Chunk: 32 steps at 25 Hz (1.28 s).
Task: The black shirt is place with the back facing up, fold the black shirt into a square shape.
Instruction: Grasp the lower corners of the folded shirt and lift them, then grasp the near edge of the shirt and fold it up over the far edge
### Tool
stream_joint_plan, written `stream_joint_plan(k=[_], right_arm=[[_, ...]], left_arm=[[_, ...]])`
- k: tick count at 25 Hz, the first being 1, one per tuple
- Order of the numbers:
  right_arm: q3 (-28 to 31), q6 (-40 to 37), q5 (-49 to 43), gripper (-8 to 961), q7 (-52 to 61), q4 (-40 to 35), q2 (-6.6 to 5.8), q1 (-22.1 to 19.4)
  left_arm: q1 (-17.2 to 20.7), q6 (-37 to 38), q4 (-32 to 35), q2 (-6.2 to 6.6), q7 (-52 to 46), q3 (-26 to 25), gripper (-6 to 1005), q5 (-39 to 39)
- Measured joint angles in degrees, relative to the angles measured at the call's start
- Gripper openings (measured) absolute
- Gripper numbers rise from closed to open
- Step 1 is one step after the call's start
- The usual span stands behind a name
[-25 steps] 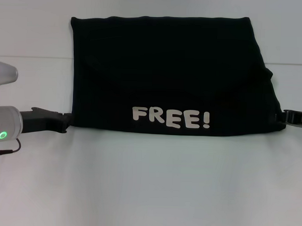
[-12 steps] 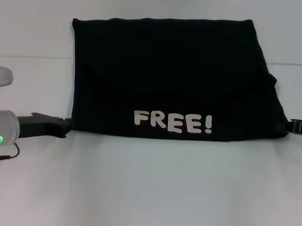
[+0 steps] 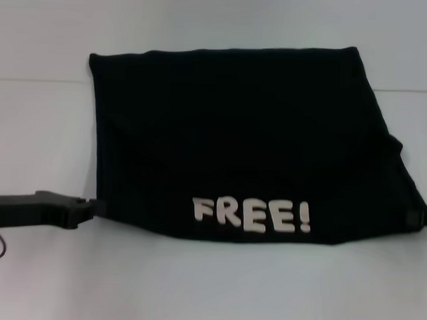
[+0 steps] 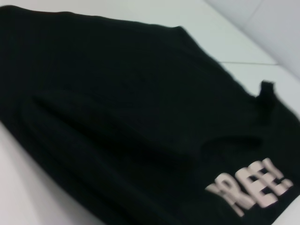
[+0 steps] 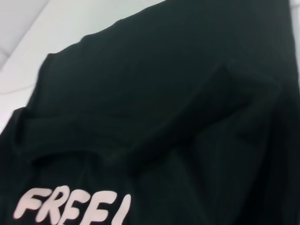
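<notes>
The black shirt (image 3: 242, 133) lies folded into a wide band on the white table, with the white word "FREE!" (image 3: 252, 215) along its near edge. My left gripper (image 3: 94, 208) is shut on the shirt's near left corner. My right gripper (image 3: 416, 218) is shut on the near right corner, and only its tip shows at the picture's edge. The near hem sags a little between the two corners. The left wrist view is filled by the shirt (image 4: 117, 117) and its lettering, and so is the right wrist view, where the shirt (image 5: 164, 103) shows soft folds.
The white table (image 3: 209, 290) stretches bare in front of the shirt and to its left. A faint seam (image 3: 34, 80) crosses the table under the shirt, near its far edge.
Both grippers have drawn back toward me with the shirt's near corners. The whole shirt now sits lower and larger in the head view.
</notes>
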Motion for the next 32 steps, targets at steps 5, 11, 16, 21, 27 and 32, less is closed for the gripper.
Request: stream_joint_plan(k=[5, 11, 16, 21, 27, 32], right_arm=[[2.66, -7.77, 0.04, 35, -4.3, -1.96, 0.34, -4.22], [5.37, -13.43, -0.23, 34, -10.17, -2.18, 0.41, -9.18], [7.54, -18.07, -0.36, 35, -13.0, -2.27, -0.32, -12.63], [8.97, -21.73, -0.46, 35, -15.15, -2.28, -0.84, -15.63], [9.69, -24.31, -1.0, 34, -16.36, -1.68, -1.45, -18.33], [12.77, -27.35, -3.89, 35, -16.4, -2.08, -1.6, -18.49]], left_arm=[[1.75, 7.96, 0.11, 0.8, 0.4, -4.03, 22, 0.37], [4.32, 15.78, 0.29, 0.84, 1.26, -6.89, 24, 2.08], [5.45, 21.08, 0.07, 0.67, 2.5, -8.48, 25, 3.65], [6.2, 24.29, -0.11, 0.49, 3.44, -8.74, 27, 6.07], [7.07, 26.77, -0.23, 0.36, 3.78, -9.52, 29, 9.46], [7.39, 28.65, -0.32, 0.24, 3.94, -9.93, 30, 10.96]])
